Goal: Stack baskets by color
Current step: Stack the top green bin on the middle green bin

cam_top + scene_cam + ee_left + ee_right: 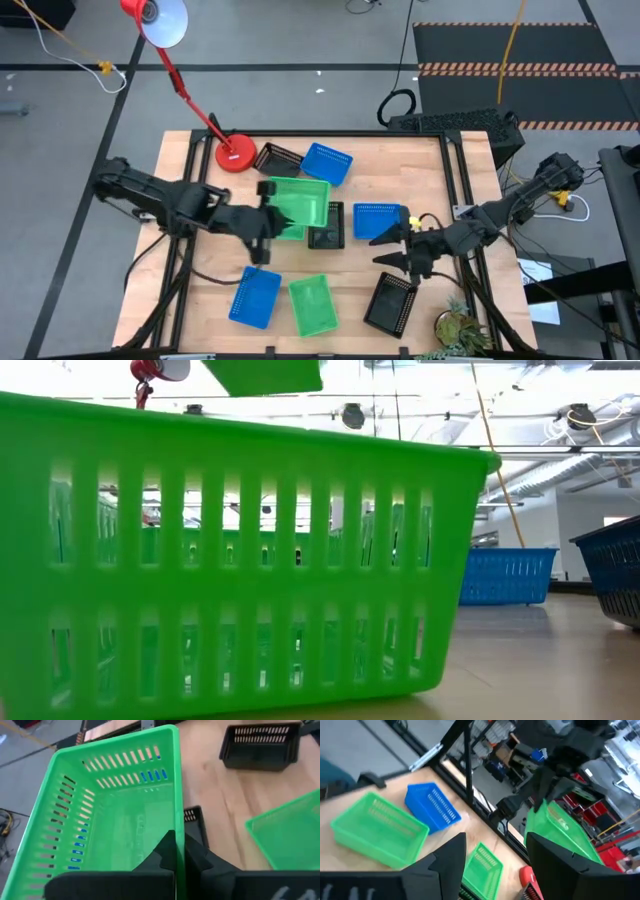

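Observation:
My left gripper [266, 228] is shut on a green basket [300, 203] and holds it in the air over the table's middle. The basket's underside shows at the top of the low view [265, 374]. Below it a second green basket [482, 865] rests on the table next to a black basket [326, 228]. A third green basket [312, 305] stands at the near edge and fills the low view [250, 560]. My right gripper [388, 250] hangs open just near of a blue basket [378, 220] and touches nothing. My left gripper holds the green basket by the rim of one side wall [175, 827], close to a corner. One finger [165, 851] is inside the basket and the other [199, 860] outside. The fingers come from the table's left, slanting down. The basket is lifted clear and tilted.
At the far edge stand a red lamp base [237, 155], a black basket [278, 158] and a blue basket [327, 163]. A blue basket [255, 297] lies near left and a black one [390, 303] near right, beside a small plant [462, 330].

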